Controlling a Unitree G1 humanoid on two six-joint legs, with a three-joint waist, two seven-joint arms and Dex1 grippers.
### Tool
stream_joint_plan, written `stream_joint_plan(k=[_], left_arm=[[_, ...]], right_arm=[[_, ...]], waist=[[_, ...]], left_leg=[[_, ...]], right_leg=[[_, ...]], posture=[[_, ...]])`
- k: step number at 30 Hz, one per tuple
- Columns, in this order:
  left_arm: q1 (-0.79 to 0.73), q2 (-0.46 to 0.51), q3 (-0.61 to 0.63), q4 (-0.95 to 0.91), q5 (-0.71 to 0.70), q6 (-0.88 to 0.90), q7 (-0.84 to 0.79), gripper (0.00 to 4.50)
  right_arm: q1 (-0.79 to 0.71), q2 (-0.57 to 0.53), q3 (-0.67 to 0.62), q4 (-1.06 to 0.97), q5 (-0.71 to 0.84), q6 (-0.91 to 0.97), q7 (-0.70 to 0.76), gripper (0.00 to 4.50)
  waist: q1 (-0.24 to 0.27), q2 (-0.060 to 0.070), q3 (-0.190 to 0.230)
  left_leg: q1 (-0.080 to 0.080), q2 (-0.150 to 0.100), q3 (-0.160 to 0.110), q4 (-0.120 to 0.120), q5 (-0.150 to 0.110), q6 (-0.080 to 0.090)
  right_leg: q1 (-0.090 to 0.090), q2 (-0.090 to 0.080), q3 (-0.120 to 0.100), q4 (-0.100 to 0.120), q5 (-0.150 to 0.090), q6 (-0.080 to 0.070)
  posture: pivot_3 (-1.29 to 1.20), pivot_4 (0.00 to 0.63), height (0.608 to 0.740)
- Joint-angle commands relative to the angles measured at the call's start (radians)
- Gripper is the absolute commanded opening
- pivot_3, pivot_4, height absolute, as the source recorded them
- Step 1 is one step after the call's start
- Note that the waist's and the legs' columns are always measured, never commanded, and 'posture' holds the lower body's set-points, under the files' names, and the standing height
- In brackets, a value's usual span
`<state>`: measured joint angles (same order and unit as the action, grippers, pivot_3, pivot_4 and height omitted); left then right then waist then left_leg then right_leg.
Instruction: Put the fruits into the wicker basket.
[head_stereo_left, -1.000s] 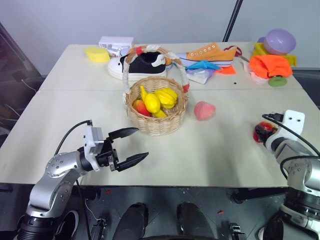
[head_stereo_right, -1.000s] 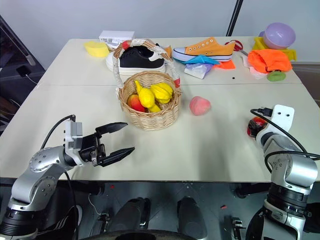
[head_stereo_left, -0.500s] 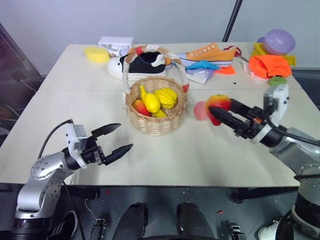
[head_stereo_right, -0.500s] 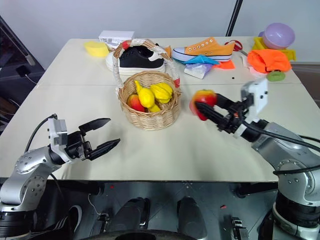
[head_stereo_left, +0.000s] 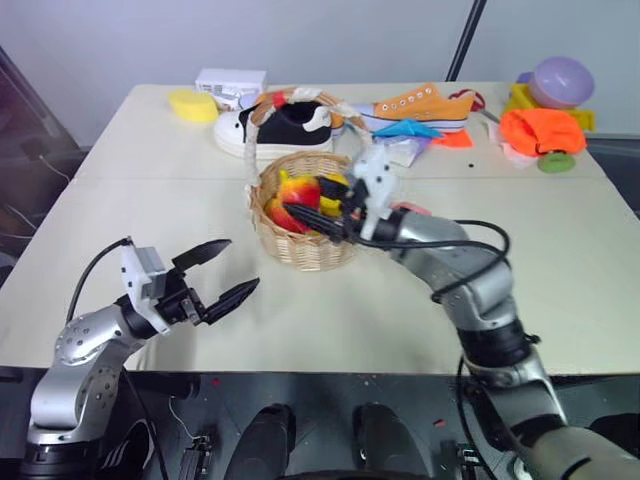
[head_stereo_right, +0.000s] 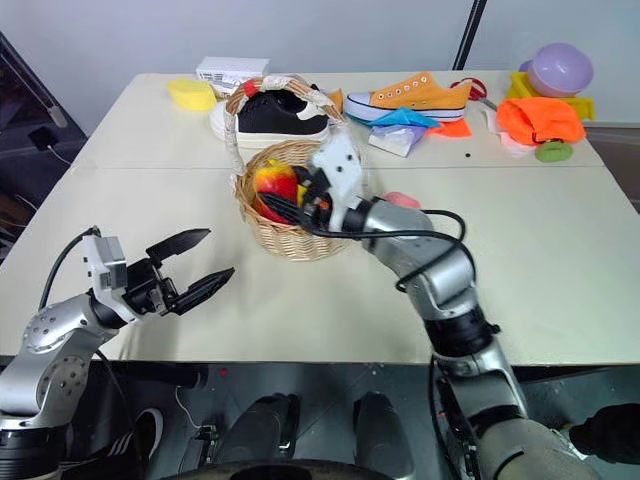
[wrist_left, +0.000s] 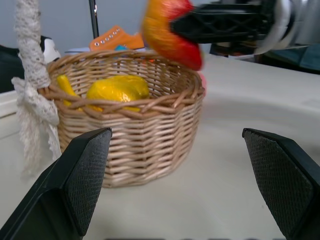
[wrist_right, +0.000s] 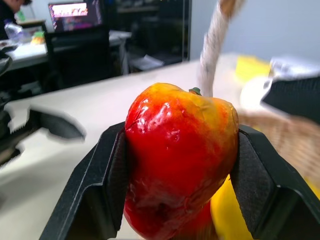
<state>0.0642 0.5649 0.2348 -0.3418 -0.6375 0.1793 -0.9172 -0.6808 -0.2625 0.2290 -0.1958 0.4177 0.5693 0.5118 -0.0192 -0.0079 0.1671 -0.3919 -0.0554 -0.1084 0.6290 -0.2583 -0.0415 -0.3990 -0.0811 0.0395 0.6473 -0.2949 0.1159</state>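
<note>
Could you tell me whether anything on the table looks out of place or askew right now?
Nothing looks spilled or damaged. The one stray is the pale pink toy peach, lying on the beige table beside the round woven wicker basket, mostly hidden by the right arm, while the right end effector holds the glossy red toy fruit over that basket.

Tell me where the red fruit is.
The red fruit is clamped in the right gripper, held above the wicker basket at table centre.

Right gripper (head_stereo_left: 305, 204) swung from table's right edge — carrying red fruit (head_stereo_left: 297, 191) — to over wicker basket (head_stereo_left: 300, 245).
</note>
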Motion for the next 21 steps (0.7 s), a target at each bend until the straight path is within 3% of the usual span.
stream_joint_plan(k=[1, 4, 8, 10, 16, 21], left_arm=[[0.023, -0.001, 0.034, -0.046, -0.002, -0.018, 0.017, 4.5], [0.033, -0.007, 0.028, -0.065, -0.003, -0.018, 0.031, 4.5], [0.04, -0.018, 0.008, -0.077, 0.0, -0.017, 0.039, 4.5], [0.035, -0.016, 0.002, -0.083, -0.008, -0.008, 0.033, 4.5], [0.013, 0.017, -0.016, -0.059, -0.011, 0.005, -0.019, 4.5], [-0.003, 0.031, -0.032, -0.037, 0.009, -0.004, -0.047, 4.5]], right_arm=[[-0.033, 0.004, 0.022, 0.088, -0.119, -0.137, -0.004, 3.32], [-0.026, 0.01, -0.014, 0.104, -0.114, -0.152, 0.01, 4.44], [0.011, -0.017, -0.034, 0.046, -0.115, -0.148, 0.029, 4.44], [0.062, -0.034, -0.103, -0.047, -0.032, -0.099, 0.043, 4.44], [0.349, -0.23, -0.285, -0.311, 0.14, -0.009, 0.164, 4.44], [0.546, -0.338, -0.369, -0.364, 0.1, 0.017, 0.126, 4.44]], waist=[[0.0, 0.0, 0.0], [0.005, 0.0, 0.0], [0.003, 0.0, 0.0], [0.004, 0.0, 0.0], [0.008, -0.001, 0.0], [0.001, -0.001, 0.0]], left_leg=[[0.0, 0.0, 0.0, 0.0, 0.0, 0.0], [0.0, 0.0, 0.0, 0.0, 0.0, 0.0], [0.0, -0.001, 0.0, 0.0, 0.0, 0.0], [0.0, 0.0, 0.0, 0.0, 0.0, 0.0], [0.0, -0.001, -0.001, 0.0, 0.0, 0.001], [0.001, 0.0, 0.0, 0.0, 0.0, 0.001]], right_leg=[[0.0, 0.0, 0.0, 0.0, 0.0, 0.0], [0.0, 0.0, 0.0, 0.0, 0.0, 0.0], [0.0, 0.0, 0.0, 0.0, 0.0, 0.0], [0.0, 0.0, 0.0, 0.0, 0.0, 0.0], [0.003, -0.001, 0.0, -0.003, 0.0, 0.0], [0.003, -0.001, 0.0, -0.002, 0.0, 0.0]], posture=[[0.0, 0.15, 0.74], [0.0, 0.15, 0.74], [0.0, 0.15, 0.74], [0.0, 0.15, 0.74], [0.0, 0.15, 0.74], [0.0, 0.15, 0.74]])
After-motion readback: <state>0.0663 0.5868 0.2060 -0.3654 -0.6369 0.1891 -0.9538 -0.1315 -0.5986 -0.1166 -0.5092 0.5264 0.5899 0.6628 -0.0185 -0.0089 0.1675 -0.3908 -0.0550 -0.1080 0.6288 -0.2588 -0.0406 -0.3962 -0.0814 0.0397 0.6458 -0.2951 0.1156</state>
